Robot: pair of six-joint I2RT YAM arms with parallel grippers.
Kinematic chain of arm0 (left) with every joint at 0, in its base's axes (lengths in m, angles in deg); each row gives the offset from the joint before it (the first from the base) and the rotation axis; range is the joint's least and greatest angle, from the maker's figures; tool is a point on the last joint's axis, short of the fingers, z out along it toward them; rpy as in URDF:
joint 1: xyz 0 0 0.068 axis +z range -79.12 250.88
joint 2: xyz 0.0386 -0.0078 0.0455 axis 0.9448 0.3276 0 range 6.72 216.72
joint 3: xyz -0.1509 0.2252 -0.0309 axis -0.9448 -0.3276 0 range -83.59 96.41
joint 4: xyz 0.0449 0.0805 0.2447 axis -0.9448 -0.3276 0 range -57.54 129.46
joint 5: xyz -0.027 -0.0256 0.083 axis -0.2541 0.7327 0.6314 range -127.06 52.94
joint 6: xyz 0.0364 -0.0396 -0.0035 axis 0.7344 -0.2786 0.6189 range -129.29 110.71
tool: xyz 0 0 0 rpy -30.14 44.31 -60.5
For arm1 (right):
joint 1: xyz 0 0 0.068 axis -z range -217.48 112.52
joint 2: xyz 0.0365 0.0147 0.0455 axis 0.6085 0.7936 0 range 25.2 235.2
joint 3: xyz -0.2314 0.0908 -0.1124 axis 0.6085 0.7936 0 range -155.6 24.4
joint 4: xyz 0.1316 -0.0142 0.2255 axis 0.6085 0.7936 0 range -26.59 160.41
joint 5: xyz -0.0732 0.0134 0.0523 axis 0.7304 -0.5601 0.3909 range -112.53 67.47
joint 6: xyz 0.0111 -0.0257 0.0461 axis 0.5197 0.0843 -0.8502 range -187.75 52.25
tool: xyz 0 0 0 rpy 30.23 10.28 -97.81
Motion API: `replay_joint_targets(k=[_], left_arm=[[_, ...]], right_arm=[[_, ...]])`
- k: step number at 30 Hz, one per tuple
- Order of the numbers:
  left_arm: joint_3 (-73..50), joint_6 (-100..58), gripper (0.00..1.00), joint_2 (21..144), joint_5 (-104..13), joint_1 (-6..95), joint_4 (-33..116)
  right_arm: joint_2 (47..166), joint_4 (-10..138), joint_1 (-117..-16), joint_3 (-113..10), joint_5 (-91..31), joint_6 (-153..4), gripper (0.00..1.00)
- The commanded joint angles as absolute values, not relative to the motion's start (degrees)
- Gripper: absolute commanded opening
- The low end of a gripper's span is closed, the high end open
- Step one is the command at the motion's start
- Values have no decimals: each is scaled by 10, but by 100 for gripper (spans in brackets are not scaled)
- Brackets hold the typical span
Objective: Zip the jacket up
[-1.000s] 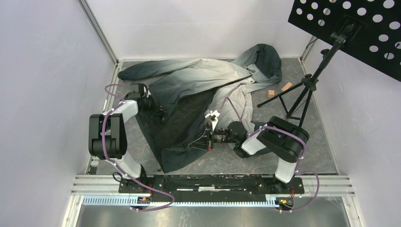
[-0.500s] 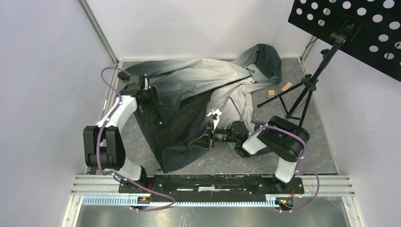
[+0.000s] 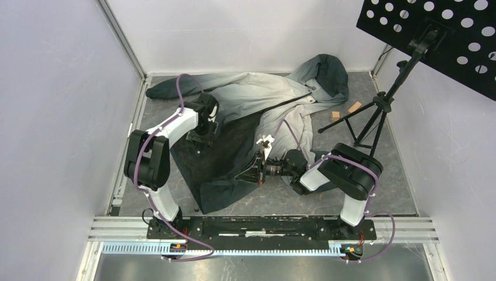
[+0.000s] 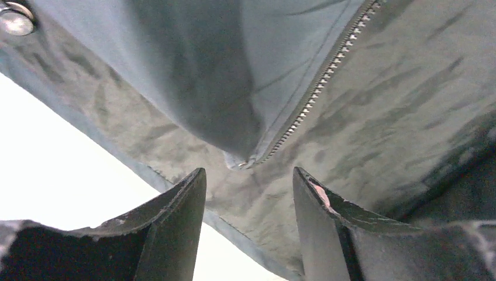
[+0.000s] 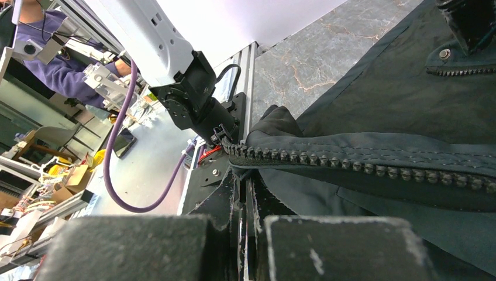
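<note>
The jacket [image 3: 257, 96] lies open on the table [image 3: 275, 204], hood at the far wall. Your right gripper [image 3: 255, 170] pinches one toothed zipper edge [image 5: 362, 164] near the hem. Your left gripper [image 4: 247, 178] hovers, spread, over the other zipper row [image 4: 319, 88]. You appear to be gathering both halves. Next, close on that row's lower end and bring it across.

White walls [image 3: 251, 35]; grey marbled tabletop [image 3: 398, 175]; black perforated board [image 3: 453, 51] on tripod [image 3: 381, 100], right.
</note>
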State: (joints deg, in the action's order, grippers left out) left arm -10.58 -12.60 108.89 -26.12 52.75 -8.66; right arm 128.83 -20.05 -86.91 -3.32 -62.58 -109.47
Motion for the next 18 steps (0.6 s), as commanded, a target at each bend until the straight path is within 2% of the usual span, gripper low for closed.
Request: replay_joint_targets(k=[1, 6, 12, 18], left_arm=[[-94, -94, 62, 1072, -224, 527, -90], [-76, -94, 55, 1108, -268, 533, -99], [-27, -97, 54, 1158, -267, 539, -131], [-42, -97, 50, 1182, -258, 545, -119]], right_arm=[[1293, -249, -867, -43, -633, -1086, 0], [1301, -265, -867, -44, -636, -1098, 0], [1302, -274, -867, -45, -640, -1105, 0], [1303, -268, -867, -47, -641, -1100, 0]])
